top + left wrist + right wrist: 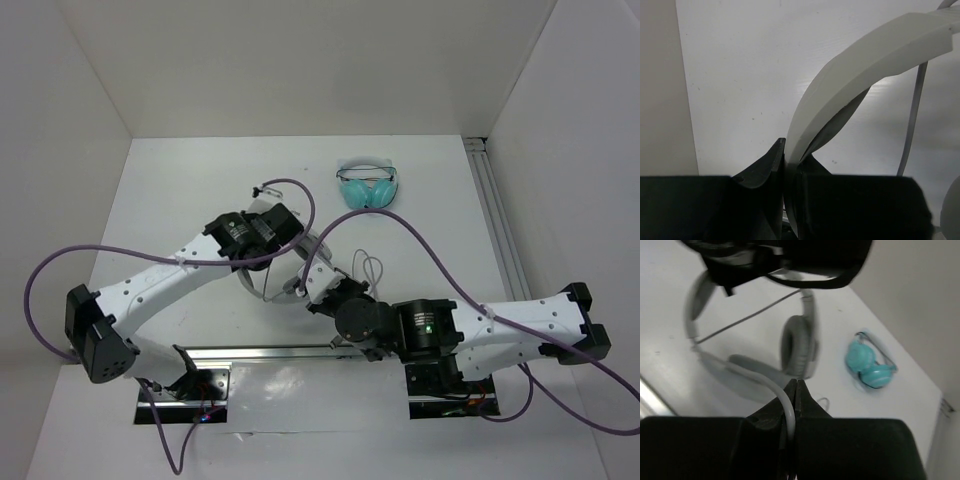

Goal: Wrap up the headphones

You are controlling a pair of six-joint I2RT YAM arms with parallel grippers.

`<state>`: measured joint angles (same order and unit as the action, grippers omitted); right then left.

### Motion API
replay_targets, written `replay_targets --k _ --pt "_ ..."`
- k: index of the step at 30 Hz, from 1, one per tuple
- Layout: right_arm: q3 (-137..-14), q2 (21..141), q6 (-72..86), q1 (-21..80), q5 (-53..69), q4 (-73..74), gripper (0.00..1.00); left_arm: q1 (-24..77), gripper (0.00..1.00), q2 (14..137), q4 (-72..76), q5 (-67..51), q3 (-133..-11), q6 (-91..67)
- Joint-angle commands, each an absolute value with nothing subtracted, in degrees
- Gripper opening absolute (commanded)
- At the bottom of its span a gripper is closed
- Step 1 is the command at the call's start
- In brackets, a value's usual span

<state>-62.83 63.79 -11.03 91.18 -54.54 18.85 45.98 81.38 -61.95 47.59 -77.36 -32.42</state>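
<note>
The white headphones (pixel 268 284) hang above mid-table, mostly hidden under my left gripper (pixel 270 240). In the left wrist view my left gripper (pixel 790 161) is shut on the wide pale headband (pixel 865 65), which arcs up to the right. In the right wrist view my right gripper (pixel 796 386) is shut on the thin pale cable (pixel 782 400), just in front of a grey ear pad (pixel 797 347). My right gripper (pixel 318 285) sits right of the headphones. A loose loop of cable (pixel 372 270) lies beside it.
Small teal headphones (pixel 367 186) lie at the back of the table, also in the right wrist view (pixel 867 365). An aluminium rail (pixel 495 220) runs along the right wall and another (pixel 270 352) along the near edge. Purple arm cables (pixel 420 245) loop over the table.
</note>
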Motion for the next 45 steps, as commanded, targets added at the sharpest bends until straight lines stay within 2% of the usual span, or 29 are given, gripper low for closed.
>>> replay_targets --k 1,7,9,13,17,20,26,32,36,39,44,45 --pt "-64.2 62.8 -18.3 91.1 -70.4 13.4 0.0 49.6 0.0 77.0 -60.4 48.6 -76.6 -31.3" --pt "-61.4 56.3 -19.7 83.9 -66.8 4.8 0.03 59.3 0.0 71.5 -62.8 44.0 -75.3 -31.3" --pt "-59.9 54.8 -19.7 81.0 -63.6 1.7 0.07 61.9 0.0 70.9 -64.2 43.2 -75.3 -31.3" --pt "-59.9 54.1 -19.0 72.2 -55.7 0.5 0.07 65.4 0.0 67.8 -64.8 37.6 -75.8 -29.8" --pt "-65.0 58.2 -16.3 58.9 -44.0 3.5 0.07 66.0 0.0 65.7 -64.8 35.4 -77.2 -27.0" --pt "-70.7 61.3 -14.9 53.5 -38.2 5.2 0.07 66.5 0.0 65.0 -64.8 33.4 -78.8 -26.2" --pt "-78.6 64.4 -15.5 52.1 -33.3 6.3 0.07 66.5 0.0 64.5 -65.0 31.1 -79.0 -24.9" --pt "-81.8 66.5 -17.2 50.2 -30.8 6.9 0.12 67.1 0.0 65.0 -64.2 28.8 -79.5 -23.8" --pt "-81.8 68.1 -17.2 45.9 -26.1 6.3 0.19 67.1 0.0 65.6 -64.2 28.1 -81.6 -23.3" --pt "-81.8 70.8 -14.3 40.1 -18.0 6.3 0.26 67.1 0.0 65.0 -65.6 27.4 -83.4 -23.3" --pt "-78.1 72.7 -8.3 31.8 -1.4 3.4 0.26 67.1 0.0 64.5 -66.4 27.9 -86.0 -23.8" --pt "-76.7 72.7 -7.3 31.8 0.6 2.4 0.22 67.1 0.0 63.9 -66.4 27.9 -86.0 -23.8"
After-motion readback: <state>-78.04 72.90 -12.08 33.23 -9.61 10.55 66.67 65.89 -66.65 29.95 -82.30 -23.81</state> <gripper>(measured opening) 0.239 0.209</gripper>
